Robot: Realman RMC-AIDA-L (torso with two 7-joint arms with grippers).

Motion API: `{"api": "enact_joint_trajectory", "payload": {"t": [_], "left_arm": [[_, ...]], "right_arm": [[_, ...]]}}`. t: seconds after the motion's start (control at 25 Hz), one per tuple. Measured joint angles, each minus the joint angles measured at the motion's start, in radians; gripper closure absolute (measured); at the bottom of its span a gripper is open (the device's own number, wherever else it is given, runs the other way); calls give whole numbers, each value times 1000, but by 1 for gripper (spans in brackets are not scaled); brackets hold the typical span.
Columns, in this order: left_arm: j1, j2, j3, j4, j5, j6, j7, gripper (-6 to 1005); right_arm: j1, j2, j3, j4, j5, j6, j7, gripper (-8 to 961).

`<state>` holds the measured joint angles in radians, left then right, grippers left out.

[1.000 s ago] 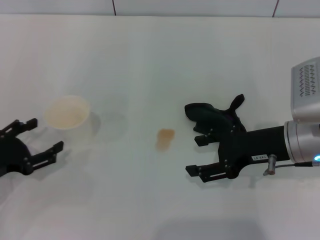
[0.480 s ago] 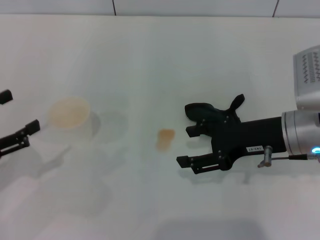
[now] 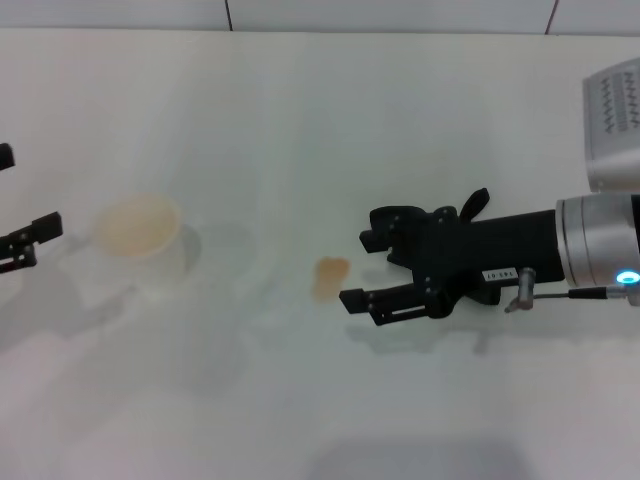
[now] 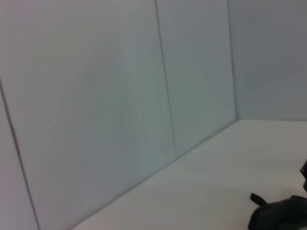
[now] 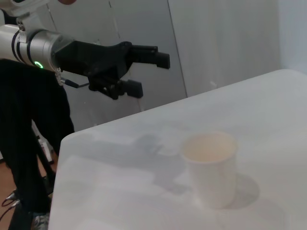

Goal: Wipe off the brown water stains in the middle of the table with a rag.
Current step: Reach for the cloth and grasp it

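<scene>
Spanning the view: the table (image 3: 300,110), the work surface.
Right gripper (image 3: 365,270): jaws wide, nothing held, at 3 o'clock of the stains, over the rag, probably lining up a grasp.
Left gripper (image 3: 15,240): moving at 9 o'clock edge, fingers apart, nothing held.
Rag (image 3: 470,207): mostly hidden beneath the right gripper.
Cup (image 3: 140,240): 9 o'clock of the stains, likely the spill's source.
Brown water stains (image 3: 330,275): centre, unwiped.

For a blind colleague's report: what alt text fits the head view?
The right gripper, open, hovers beside the small orange-brown water stain on the off-white table, hiding most of the black rag. A translucent white cup stands left, near the left gripper.
</scene>
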<state>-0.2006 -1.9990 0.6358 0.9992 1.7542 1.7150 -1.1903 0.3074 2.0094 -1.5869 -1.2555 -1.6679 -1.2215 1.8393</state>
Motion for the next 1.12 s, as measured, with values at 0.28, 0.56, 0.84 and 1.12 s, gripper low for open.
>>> {"api": "enact_joint_trajectory", "payload": {"t": [0.28,0.56,0.84,1.12], "left_arm": [[-80,7,8,-7,113,33,-11,120],[-100,1,12,3,148,91,-36,119],[-92,-9,16,7,150,102,-42,119],[-103,-26,21,3,183,83,-34,120]], "right_arm": [[24,0,13,10,1,24,11,176],[96,-4,55,25,-58,12,126,176],[217,-4,129,26,-268,-69,314,180],[357,-1,160,40,-539,-172,512,185]]}}
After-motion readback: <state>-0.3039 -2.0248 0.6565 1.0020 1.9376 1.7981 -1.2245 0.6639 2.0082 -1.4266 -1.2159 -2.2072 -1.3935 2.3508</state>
